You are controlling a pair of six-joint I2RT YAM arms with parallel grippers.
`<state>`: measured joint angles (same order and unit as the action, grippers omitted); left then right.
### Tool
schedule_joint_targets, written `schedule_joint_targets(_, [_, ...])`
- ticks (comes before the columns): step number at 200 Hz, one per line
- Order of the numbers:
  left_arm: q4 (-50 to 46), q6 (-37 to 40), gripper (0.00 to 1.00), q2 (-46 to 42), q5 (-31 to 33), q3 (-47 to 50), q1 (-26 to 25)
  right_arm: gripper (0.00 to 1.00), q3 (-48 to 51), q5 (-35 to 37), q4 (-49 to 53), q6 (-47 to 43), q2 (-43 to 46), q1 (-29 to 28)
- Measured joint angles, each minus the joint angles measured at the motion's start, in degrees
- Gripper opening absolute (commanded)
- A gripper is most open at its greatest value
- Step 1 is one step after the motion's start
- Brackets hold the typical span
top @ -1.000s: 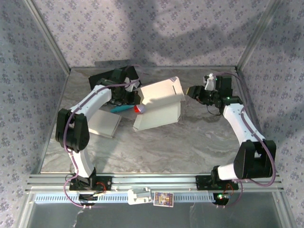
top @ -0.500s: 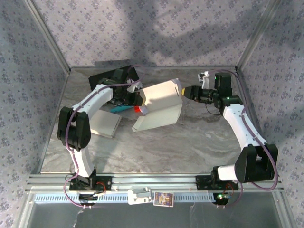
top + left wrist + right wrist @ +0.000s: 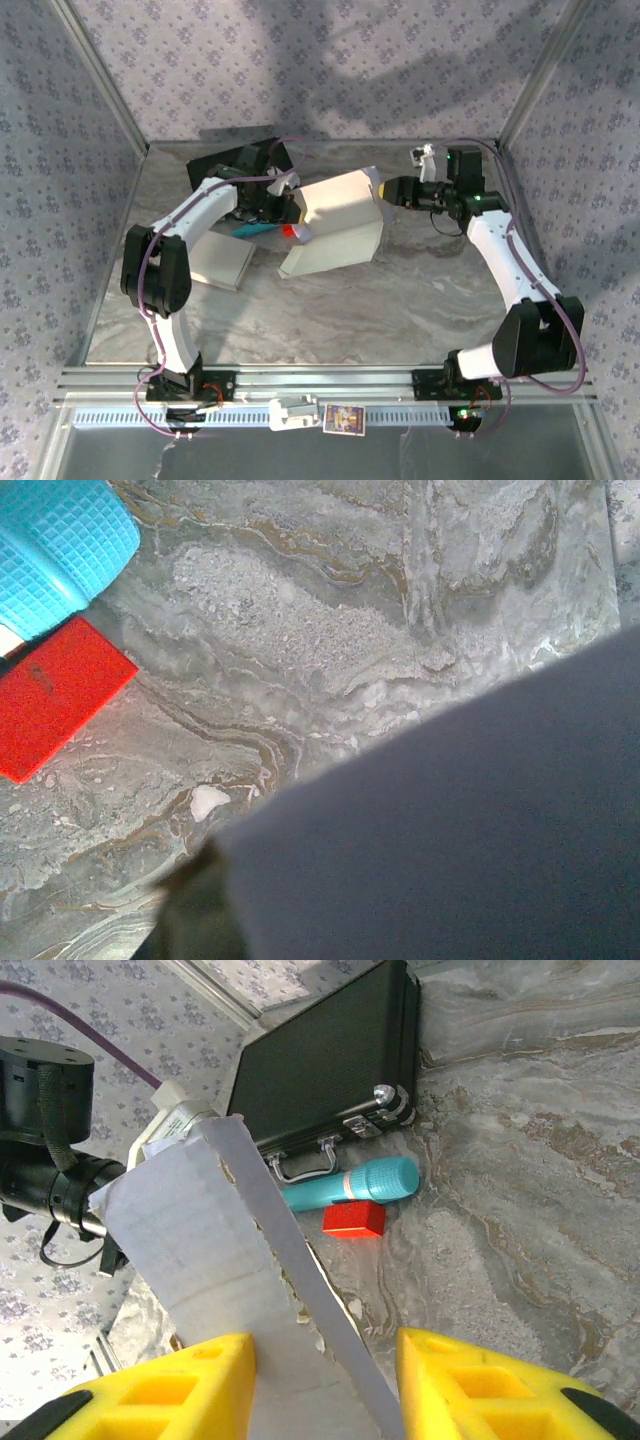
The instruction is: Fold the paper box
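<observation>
R fingers (image 3: 200,1385) are about half open, straddling the paper box's (image 3: 335,225) far-right flap (image 3: 215,1230) w/o clamping it. A sec ago they were already close by it. L fingers (image 3: 288,207) are shut, apparently pinching the box's left edge. Box sits mid-surface (image 3: 400,300), partly raised. You're now placed to close on that flap & fold.
</observation>
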<state>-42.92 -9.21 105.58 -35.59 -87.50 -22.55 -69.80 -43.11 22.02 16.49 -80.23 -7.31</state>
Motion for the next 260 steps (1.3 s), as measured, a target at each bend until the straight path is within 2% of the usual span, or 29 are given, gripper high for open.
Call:
schedule_joint_targets(72, [-0.8,0.3,0.0,0.0,-0.2,0.0,0.0,0.39,-3.3,4.3,4.3,-5.0,-1.7,-2.6])
schedule_joint_targets(183, [-1.1,0.8,0.0,0.0,0.1,0.0,-0.1,0.37,-5.0,18.4,7.1,-9.4,-1.7,-8.9])
schedule_joint_targets(260, [-2.1,0.8,0.0,0.0,0.5,0.0,-0.1,0.33,-5.7,21.5,8.5,-11.5,-2.5,-10.6])
